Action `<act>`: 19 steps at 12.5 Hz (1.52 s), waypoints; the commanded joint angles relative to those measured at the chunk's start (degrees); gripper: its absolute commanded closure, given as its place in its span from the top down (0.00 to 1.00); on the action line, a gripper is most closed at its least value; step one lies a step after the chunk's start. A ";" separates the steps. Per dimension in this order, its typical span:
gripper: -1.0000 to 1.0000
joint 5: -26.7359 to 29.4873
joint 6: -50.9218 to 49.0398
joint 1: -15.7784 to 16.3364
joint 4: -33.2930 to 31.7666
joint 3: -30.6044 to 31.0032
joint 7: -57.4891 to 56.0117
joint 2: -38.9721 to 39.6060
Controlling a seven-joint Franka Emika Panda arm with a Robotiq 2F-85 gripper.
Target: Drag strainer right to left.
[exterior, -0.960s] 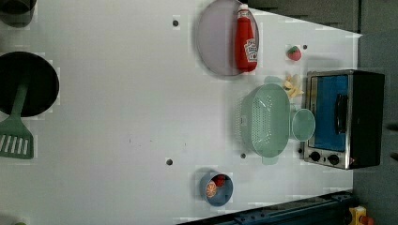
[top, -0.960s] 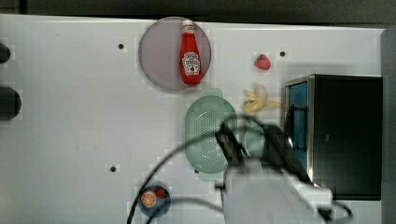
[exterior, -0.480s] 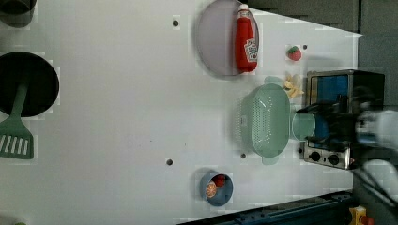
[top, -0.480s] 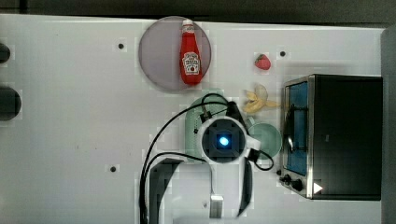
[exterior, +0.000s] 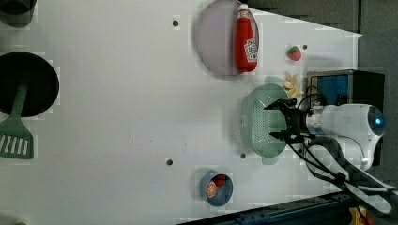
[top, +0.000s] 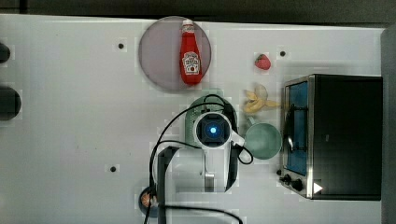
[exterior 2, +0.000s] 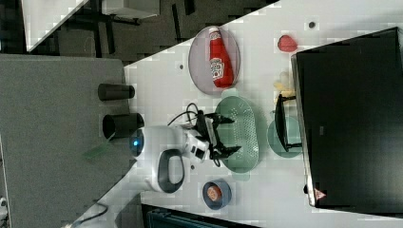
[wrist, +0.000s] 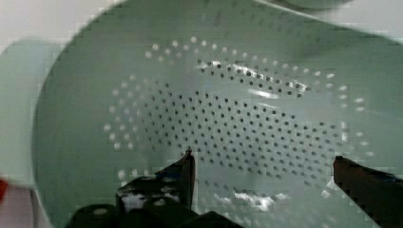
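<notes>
Strainer (exterior: 256, 123) is sitting on the counter (exterior: 117, 117) btwn ketchup plate (exterior: 216, 42) and blue bowl (exterior: 216, 188), beside the cup (top: 263, 140) by the oven (top: 341, 135). Hand (exterior: 278, 120) is hovering over its perforated centre w/ fingers (wrist: 183, 173) spread wide, gripping nothing.

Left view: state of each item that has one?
tool: open, over the strainer, holding nothing
strainer: upright, empty, beside the toaster oven
ketchup bottle: lying on the plate
blue bowl: upright, holding small items
spatula: lying flat, handle on the black pan
</notes>
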 commanded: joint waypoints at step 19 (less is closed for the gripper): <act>1.00 2.00 8.78 3.96 1.41 12.55 24.99 7.82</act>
